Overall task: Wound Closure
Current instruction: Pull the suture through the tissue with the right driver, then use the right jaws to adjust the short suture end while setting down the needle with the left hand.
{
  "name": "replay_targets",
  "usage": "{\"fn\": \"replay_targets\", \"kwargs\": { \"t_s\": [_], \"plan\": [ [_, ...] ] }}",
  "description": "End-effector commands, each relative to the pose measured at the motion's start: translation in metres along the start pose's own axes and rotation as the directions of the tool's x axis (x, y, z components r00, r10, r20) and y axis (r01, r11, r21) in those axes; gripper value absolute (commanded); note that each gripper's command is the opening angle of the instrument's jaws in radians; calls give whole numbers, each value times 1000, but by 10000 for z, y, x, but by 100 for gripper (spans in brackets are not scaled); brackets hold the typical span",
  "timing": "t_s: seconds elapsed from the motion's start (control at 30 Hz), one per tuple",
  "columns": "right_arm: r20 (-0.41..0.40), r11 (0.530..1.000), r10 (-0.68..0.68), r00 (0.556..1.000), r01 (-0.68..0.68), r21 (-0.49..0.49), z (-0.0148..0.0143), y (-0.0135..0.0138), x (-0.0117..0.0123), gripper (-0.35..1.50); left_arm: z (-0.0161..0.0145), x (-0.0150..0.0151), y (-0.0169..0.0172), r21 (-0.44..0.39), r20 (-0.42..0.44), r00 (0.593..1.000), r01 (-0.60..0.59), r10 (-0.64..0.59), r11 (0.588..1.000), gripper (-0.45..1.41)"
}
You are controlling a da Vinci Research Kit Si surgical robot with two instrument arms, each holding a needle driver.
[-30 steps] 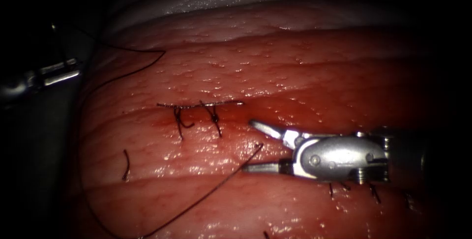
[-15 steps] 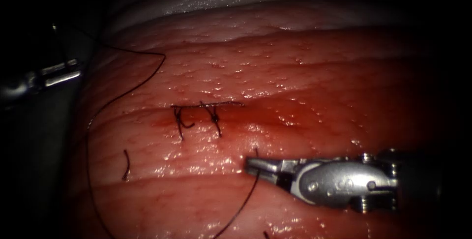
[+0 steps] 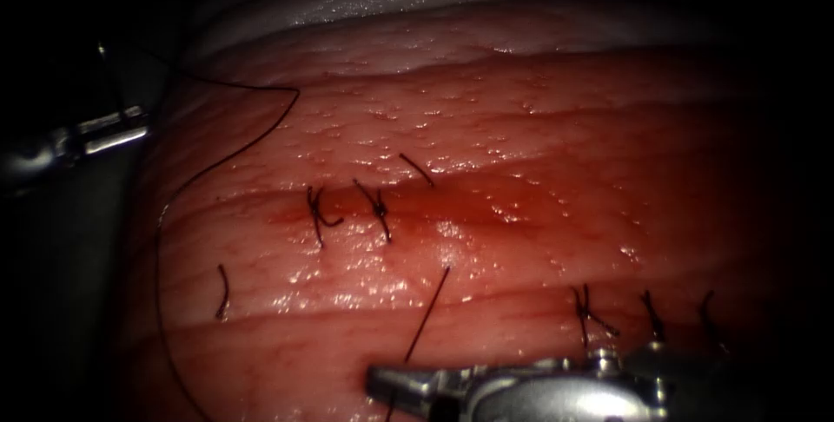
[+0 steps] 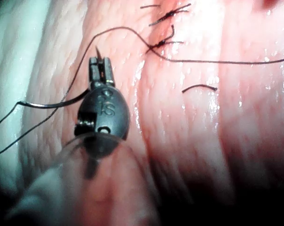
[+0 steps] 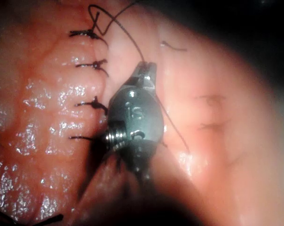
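Glistening tissue (image 3: 539,135) lies under us, knots (image 3: 347,209) sitting along the cut (image 3: 452,205). Our right tool (image 3: 382,380) is clamped on the thread (image 3: 426,318), which rises from its jaws into the tissue. Our left tool (image 3: 130,127) grips the needle (image 4: 98,52) beyond the left edge, the point poking past its tip.

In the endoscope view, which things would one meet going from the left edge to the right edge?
Left tool → short cut end of thread → two knotted stitches → thread held by the right tool → row of three stitches.
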Motion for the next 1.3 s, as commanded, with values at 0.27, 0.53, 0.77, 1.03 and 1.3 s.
{"fn": "replay_targets", "kwargs": {
  "t_s": [0.27, 0.53, 0.77, 1.03, 1.3],
  "plan": [
    [8, 998, 53, 999, -54, 44, -40, 52, -41, 133, 8, -3, 1, 0, 3, 1000, -1, 1, 1000, -45],
    [141, 988, 118, 983, -131, 86, -87, 109, -72, 133, 9, -4, 1, 0, 3, 1000, -1, 1, 1000, -45],
    [128, 882, 471, 873, -466, -73, -61, 156, -113, 111, 11, -5, 2, -1, 5, 1000, -2, 2, 1000, -45],
    [73, 639, 766, 639, -744, -195, 13, 176, -149, 135, 15, -8, 2, -6, 4, 1000, -4, 4, 1000, -45],
    [125, 586, 810, 573, -796, -154, 56, 172, -168, 123, 17, -8, 4, -9, 7, 1000, -6, 6, 1000, -45]
  ]
}}
